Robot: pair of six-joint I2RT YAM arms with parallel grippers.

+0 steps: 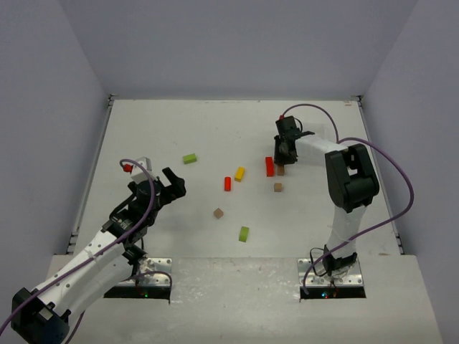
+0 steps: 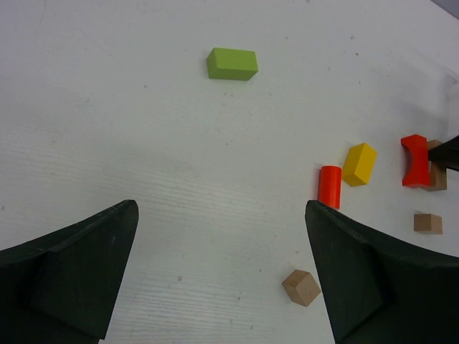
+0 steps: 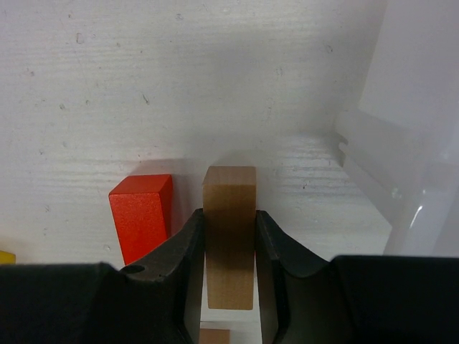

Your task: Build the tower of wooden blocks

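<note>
My right gripper (image 3: pixel 229 215) is shut on a plain brown bar (image 3: pixel 229 193), held upright between both fingers; the top view shows the right gripper (image 1: pixel 285 154) at the table's right back. A red block (image 3: pixel 141 213) stands just left of that bar, the red block (image 1: pixel 270 166) being upright. Loose pieces lie between the arms: a yellow block (image 1: pixel 239 173), a red cylinder (image 1: pixel 227 183), two brown cubes (image 1: pixel 277 187) (image 1: pixel 218 213) and two green blocks (image 1: pixel 189 158) (image 1: pixel 244 233). My left gripper (image 1: pixel 168 188) hangs open and empty, with a brown cube (image 2: pixel 301 287) beside its right finger. No stacked tower shows.
A raised white rim (image 3: pixel 373 165) runs close on the right of my right gripper. The table's left edge (image 1: pixel 97 165) lies beyond the left arm. The green block (image 2: pixel 232 63) sits well ahead of the left fingers.
</note>
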